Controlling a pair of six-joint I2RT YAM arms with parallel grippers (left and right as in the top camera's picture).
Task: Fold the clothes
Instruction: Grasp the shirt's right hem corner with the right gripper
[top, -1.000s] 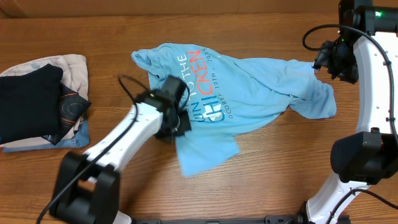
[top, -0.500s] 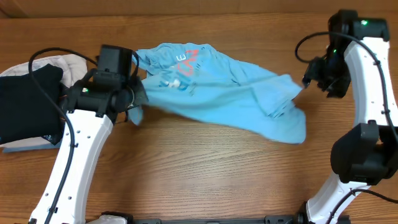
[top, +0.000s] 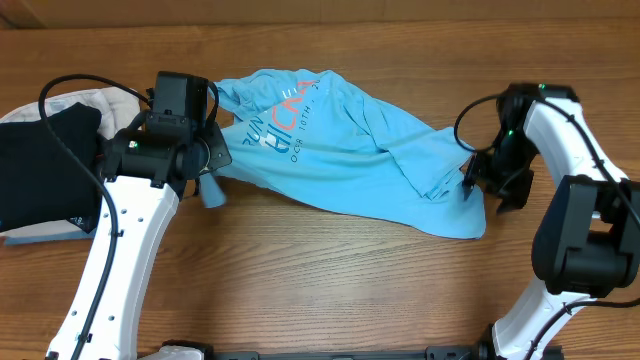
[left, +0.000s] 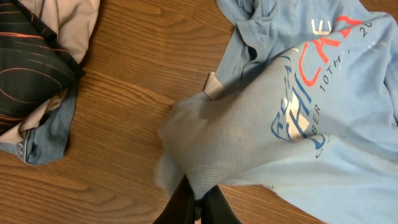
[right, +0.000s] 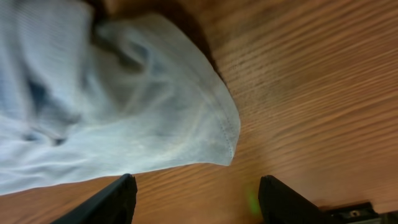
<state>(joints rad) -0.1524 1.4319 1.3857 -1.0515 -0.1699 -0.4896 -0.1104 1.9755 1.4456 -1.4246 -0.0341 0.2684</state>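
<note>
One T-shirt (top: 350, 165) is lying crumpled, print partly hidden — left claw (left: 198, 198) is clenching it; right claw (right: 198, 190) is hanging released.

Light blue shirt (top: 350, 150) is spread out crumpled, not folded at all, running diagonally from upper left to lower right across the table (top: 300, 290). Print faces up, with white and red lettering near the left end. The left corner's bunched into a point. The right end's wrinkled, its rounded hem flat on the wood.
</note>
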